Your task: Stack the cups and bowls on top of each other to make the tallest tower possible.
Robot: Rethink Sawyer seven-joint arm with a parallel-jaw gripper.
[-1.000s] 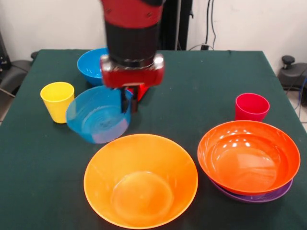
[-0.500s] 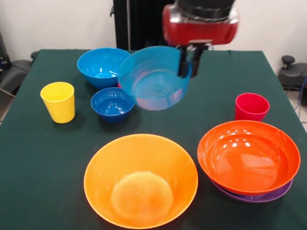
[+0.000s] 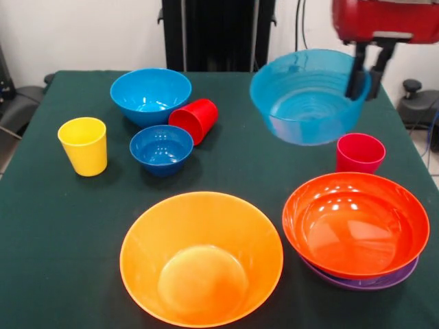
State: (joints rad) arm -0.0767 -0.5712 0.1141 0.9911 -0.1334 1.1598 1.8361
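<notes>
My gripper (image 3: 367,77) is at the upper right, shut on the right rim of a translucent blue bowl (image 3: 307,96) that hangs in the air, tilted, above the table. Below it stands a pinkish-red cup (image 3: 360,153). The red-orange bowl (image 3: 355,223) sits nested in the purple bowl (image 3: 363,281) at the near right. The huge orange bowl (image 3: 202,257) is at the near centre. A blue bowl (image 3: 150,94) sits at the far left, a small dark blue bowl (image 3: 162,148) in front of it. A red cup (image 3: 195,120) lies on its side between them. A yellow cup (image 3: 84,145) stands upright at the left.
The table (image 3: 62,226) has a dark green cloth. The robot's black pedestal (image 3: 218,34) stands behind the far edge. Grey equipment (image 3: 415,103) sits off the table's right side.
My gripper lifted the translucent blue bowl from the left centre and carried it up and to the right. The small dark blue bowl and the lying red cup came into sight.
</notes>
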